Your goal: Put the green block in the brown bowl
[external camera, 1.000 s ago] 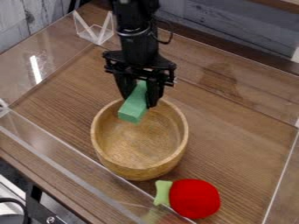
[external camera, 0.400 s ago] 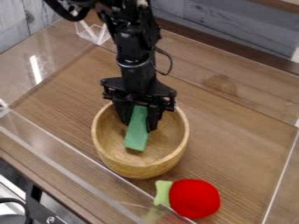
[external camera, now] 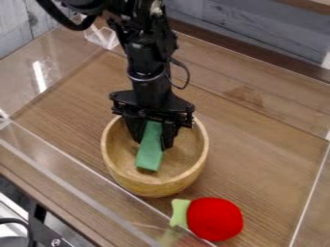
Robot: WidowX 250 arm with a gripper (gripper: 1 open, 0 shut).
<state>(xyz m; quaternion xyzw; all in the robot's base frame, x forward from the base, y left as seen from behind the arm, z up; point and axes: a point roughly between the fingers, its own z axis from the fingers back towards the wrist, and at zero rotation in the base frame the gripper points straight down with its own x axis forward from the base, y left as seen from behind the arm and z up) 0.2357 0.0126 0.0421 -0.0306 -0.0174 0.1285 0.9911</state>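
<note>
Green block [external camera: 152, 151] hangs tilted inside brown bowl [external camera: 191, 172]; jaws clamp its top end.

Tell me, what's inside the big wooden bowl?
Inside the round light-brown wooden bowl is the flat light-green rectangular block, standing tilted, its top pinched in the black gripper with the jaws shut on it. The block covers part of the bowl's bottom, so whether its lower end touches cannot be seen.
</note>
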